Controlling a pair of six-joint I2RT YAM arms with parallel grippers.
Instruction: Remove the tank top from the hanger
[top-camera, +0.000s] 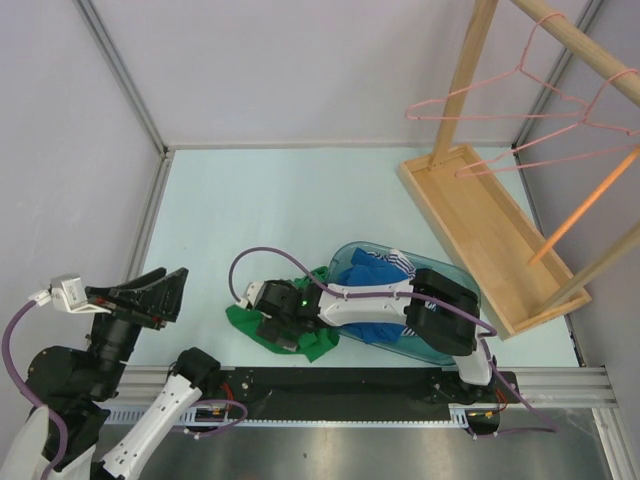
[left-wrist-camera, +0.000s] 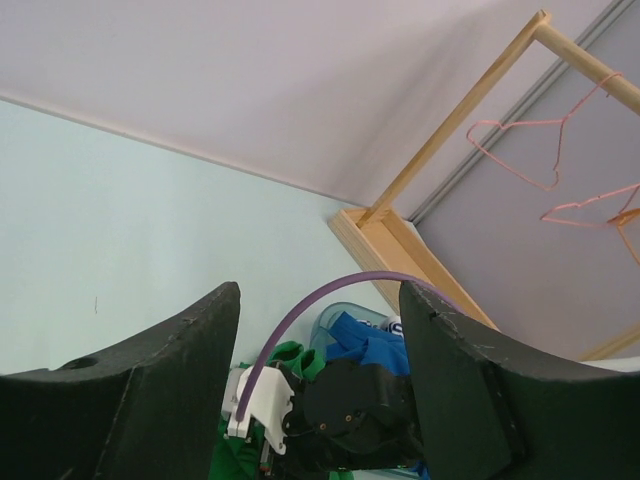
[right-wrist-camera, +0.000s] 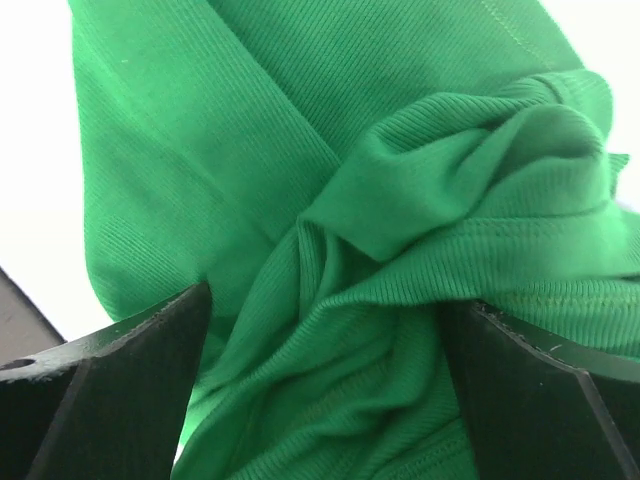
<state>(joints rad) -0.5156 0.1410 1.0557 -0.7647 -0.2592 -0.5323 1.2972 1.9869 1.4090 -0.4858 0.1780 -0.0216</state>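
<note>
Top view: the left fingers (top-camera: 160, 290) are hanging wide apart and empty, well apart from the green tank top (top-camera: 243, 318), which is lying crumpled on the desk (top-camera: 250, 210) beneath the right fingers (top-camera: 282, 335). The pink hangers (top-camera: 500, 117) are hanging bare far beyond them.

Left wrist: green cloth is showing between the fingers.

Right wrist: the wide-spread fingers are straddling the bunched cloth.

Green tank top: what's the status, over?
Left claw open, raised, empty. Right claw open, astride green tank top, crumpled on table, off hangers. Clear bin alongside.
</note>
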